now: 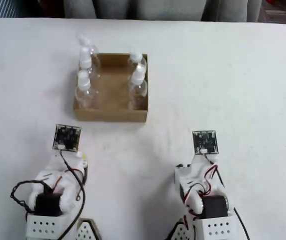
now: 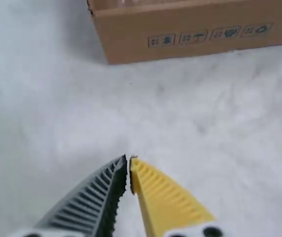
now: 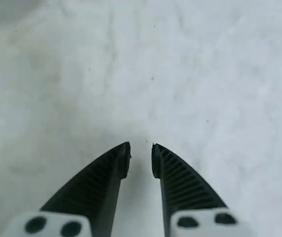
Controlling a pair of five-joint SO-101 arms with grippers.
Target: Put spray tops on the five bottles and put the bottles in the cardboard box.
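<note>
The cardboard box stands on the white table, ahead of the left arm. Several clear bottles with white spray tops stand upright inside it: three along one side and two along the other. My left gripper hangs low over bare table a short way in front of the box's side wall, its grey and yellow fingertips touching and nothing between them. My right gripper is over bare table to the right of the box, with a narrow gap between its black tips, empty.
Both arms are folded back near the table's front edge, the right arm beside the left. White tabletop spreads wide around the box. Grey chairs or upholstery line the far edge.
</note>
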